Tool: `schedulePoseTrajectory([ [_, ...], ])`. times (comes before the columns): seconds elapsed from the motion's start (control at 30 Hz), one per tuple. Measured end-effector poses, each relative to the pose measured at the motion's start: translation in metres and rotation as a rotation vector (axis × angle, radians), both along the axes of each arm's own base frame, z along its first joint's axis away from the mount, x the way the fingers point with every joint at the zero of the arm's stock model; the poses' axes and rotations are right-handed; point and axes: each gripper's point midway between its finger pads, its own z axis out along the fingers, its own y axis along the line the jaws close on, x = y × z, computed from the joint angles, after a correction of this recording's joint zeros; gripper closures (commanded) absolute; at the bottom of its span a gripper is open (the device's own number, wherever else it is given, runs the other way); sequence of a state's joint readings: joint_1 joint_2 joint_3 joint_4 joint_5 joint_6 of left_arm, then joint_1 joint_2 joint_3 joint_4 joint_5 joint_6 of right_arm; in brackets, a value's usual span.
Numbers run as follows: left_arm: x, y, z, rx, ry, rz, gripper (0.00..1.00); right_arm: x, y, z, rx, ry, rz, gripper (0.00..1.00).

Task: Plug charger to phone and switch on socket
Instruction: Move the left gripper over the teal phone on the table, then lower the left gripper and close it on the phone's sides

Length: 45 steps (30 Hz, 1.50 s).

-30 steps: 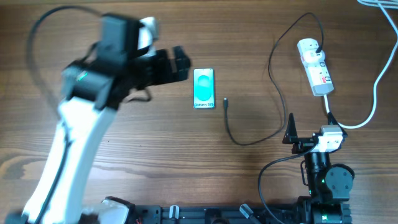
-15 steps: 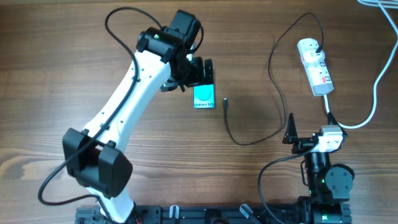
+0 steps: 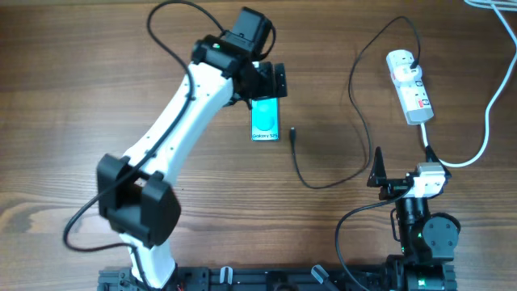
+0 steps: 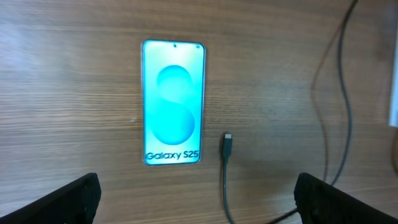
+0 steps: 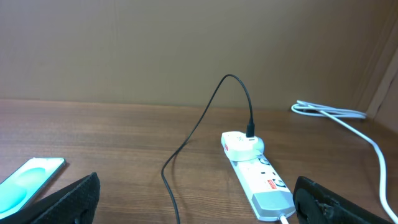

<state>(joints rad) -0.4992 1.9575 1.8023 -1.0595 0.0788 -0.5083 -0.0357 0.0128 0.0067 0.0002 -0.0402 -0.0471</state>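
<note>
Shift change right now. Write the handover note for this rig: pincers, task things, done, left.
Left pincer: open, empty, hovering over the phone's far end.
Right pincer: open, empty, facing the socket.
Phone lies flat, screen up; charger tip lies beside it, apart, unplugged.
Charger's other end sits in the socket.
Done: nothing gripped, nothing plugged into the phone.
Left: grasp tip, plug into phone, switch on socket; switch state unreadable.
</note>
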Motion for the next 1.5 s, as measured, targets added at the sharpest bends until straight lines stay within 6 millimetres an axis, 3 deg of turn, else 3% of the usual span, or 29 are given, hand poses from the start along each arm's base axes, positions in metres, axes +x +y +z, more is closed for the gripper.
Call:
schedulePoseTrajectory([
  [0.2, 0.006, -0.014, -0.060, 0.122, 0.038, 0.040, 0.00, 0.000, 0.000, 0.000, 0.000, 0.000, 0.000, 0.00],
  [0.43, 0.013, -0.004, -0.100, 0.192, 0.079, 0.062, 0.00, 0.000, 0.000, 0.000, 0.000, 0.000, 0.000, 0.00],
  [0.67, 0.018, -0.024, -0.101, 0.125, 0.055, -0.051, 0.00, 0.000, 0.000, 0.000, 0.000, 0.000, 0.000, 0.00],
  [0.87, 0.020, -0.016, -0.107, 0.187, 0.043, -0.052, 0.00, 0.000, 0.000, 0.000, 0.000, 0.000, 0.000, 0.00],
  [1.07, 0.016, -0.010, -0.137, 0.232, 0.094, -0.030, 0.00, 0.000, 0.000, 0.000, 0.000, 0.000, 0.000, 0.00],
  [1.5, 0.011, -0.005, -0.139, 0.250, 0.117, -0.023, 0.00, 0.000, 0.000, 0.000, 0.000, 0.000, 0.000, 0.00],
])
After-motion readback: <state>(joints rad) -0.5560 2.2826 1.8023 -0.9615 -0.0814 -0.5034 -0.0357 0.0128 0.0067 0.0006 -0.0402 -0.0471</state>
